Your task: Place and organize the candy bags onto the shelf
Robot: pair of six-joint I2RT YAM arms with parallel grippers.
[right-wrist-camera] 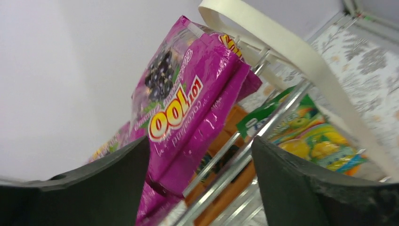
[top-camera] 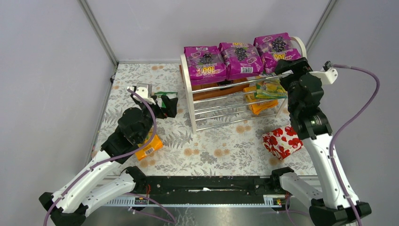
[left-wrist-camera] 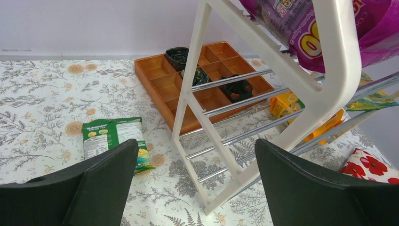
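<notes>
Candy bags (top-camera: 241, 60), three magenta on shelf (top-camera: 188, 89) top tier, right gripper (right-wrist-camera: 200, 141) jaws apart at rightmost bag (right-wrist-camera: 188, 94), left gripper (left-wrist-camera: 196, 146) wide open

Left arm (top-camera: 89, 176), right arm (top-camera: 327, 160): white links, black joints and bases. Lilac cable (top-camera: 377, 92) along each. Fingers (left-wrist-camera: 306, 188) matte black, wedge-shaped.

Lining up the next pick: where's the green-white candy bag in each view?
Top external: green-white candy bag on the table, left of the shelf, partly hidden by the left end effector.
Left wrist: green-white candy bag lower left, left of the shelf.
Right wrist: not in view.
Shared landmark: white frame of the shelf.
</notes>
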